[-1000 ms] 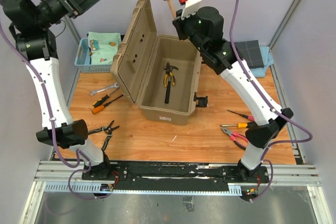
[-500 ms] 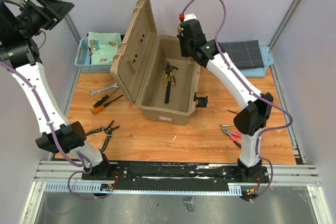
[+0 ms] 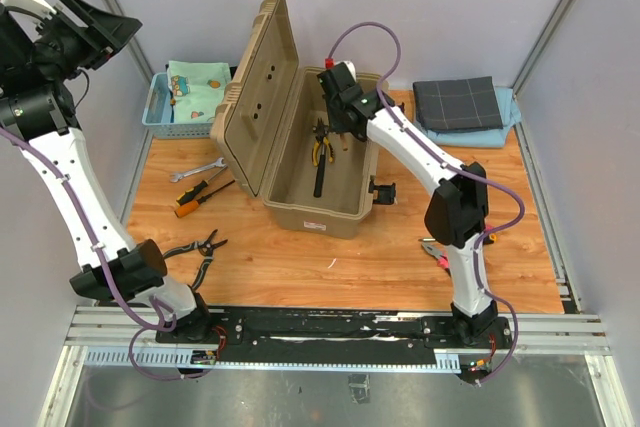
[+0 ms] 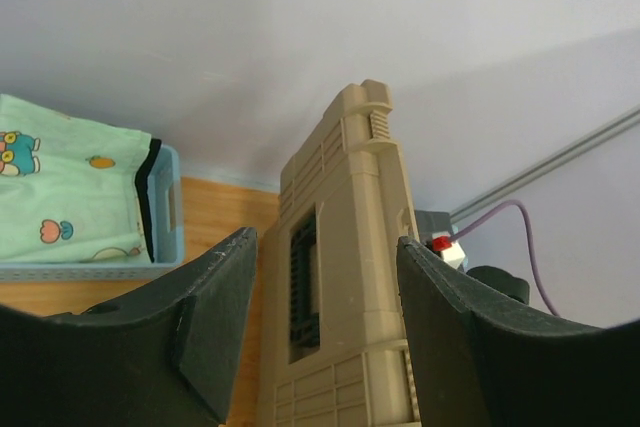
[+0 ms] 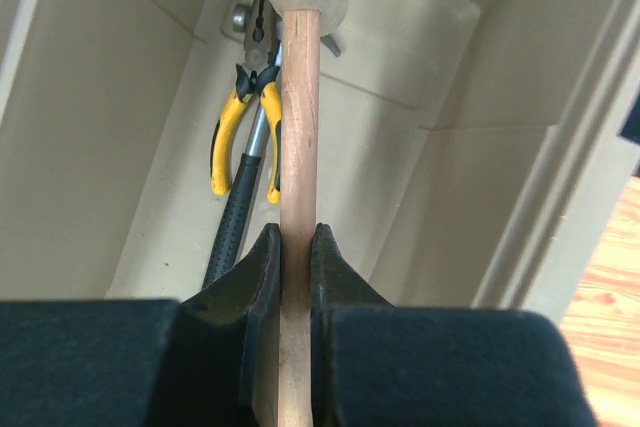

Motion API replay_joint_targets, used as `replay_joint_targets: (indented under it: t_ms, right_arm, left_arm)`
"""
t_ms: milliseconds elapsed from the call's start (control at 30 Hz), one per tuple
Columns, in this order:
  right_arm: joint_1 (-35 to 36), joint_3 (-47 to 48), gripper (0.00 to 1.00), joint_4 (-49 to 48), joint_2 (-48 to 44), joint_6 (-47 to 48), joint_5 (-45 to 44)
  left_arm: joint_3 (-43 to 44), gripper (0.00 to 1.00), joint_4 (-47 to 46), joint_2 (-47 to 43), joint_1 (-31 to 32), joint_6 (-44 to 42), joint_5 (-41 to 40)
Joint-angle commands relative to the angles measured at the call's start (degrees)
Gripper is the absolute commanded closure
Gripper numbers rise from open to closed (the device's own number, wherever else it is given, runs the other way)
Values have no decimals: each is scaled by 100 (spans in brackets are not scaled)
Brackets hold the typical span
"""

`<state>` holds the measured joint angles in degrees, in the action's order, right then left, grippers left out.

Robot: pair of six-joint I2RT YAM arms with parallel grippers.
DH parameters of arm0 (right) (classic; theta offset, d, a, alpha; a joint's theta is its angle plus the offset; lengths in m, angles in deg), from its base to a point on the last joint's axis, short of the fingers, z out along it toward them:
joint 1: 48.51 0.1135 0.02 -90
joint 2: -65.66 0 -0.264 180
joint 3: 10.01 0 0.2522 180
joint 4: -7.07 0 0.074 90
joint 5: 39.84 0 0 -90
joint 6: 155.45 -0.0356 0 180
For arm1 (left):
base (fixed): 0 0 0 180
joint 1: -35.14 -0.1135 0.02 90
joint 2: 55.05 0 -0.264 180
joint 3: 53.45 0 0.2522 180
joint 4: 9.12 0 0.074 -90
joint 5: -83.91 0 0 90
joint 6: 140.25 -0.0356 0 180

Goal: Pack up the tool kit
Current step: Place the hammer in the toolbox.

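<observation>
The large tan plastic toolbox [image 3: 318, 215] stands in the centre of the top view, with its lid upright. Above the open box, the right gripper [image 5: 292, 247] has its jaws pressed on the handle of a pale wooden mallet [image 5: 298, 117]. Yellow-handled pliers [image 5: 222, 147] and a black-handled hammer [image 5: 228, 232] lie on the box floor. At the upper left, the left gripper [image 4: 325, 287] is high, its jaws apart and holding nothing.

Toolbox [image 3: 318, 209] stands mid-bench [image 3: 300, 262], its lid [image 3: 250, 97] raised on its left side. On its floor, pliers [image 3: 320, 152] and hammer [image 3: 318, 182] lie together, with a mallet [image 5: 298, 147] hanging above them. Left of the toolbox are the wrench [image 3: 198, 170] and screwdrivers [image 3: 203, 193]. Front-left of it lies a second pliers [image 3: 203, 245], and front-right a third pliers [image 3: 437, 254]. Behind-left stands the basket [image 3: 155, 109], and behind-right lies the folded cloth [image 3: 458, 102].
</observation>
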<state>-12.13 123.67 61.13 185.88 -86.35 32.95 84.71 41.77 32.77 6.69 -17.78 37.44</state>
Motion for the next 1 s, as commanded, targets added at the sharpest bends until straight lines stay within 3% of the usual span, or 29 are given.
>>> replay_joint_targets:
  t_ms: [0, 300, 600, 667, 833, 967]
  right_arm:
    - [156, -30, 99, 134, 271, -327, -95]
    - [209, -144, 98, 149, 708, -542, 266]
    - [193, 74, 85, 152, 1020, -635, 478]
    - [180, 129, 76, 152, 1045, -630, 551]
    - [178, 145, 42, 141, 974, -556, 618]
    - [176, 67, 34, -85, 685, -402, 758]
  left_arm:
    - [68, 38, 258, -166, -49, -213, -88]
    - [-37, 38, 379, -257, -58, -270, -74]
    - [-920, 38, 503, -708, -55, -537, -156]
    - [-1026, 38, 559, -787, -51, -605, -193]
    - [-1361, 38, 746, -988, -55, -768, -326]
    - [-1748, 38, 989, -1082, -63, -719, -724]
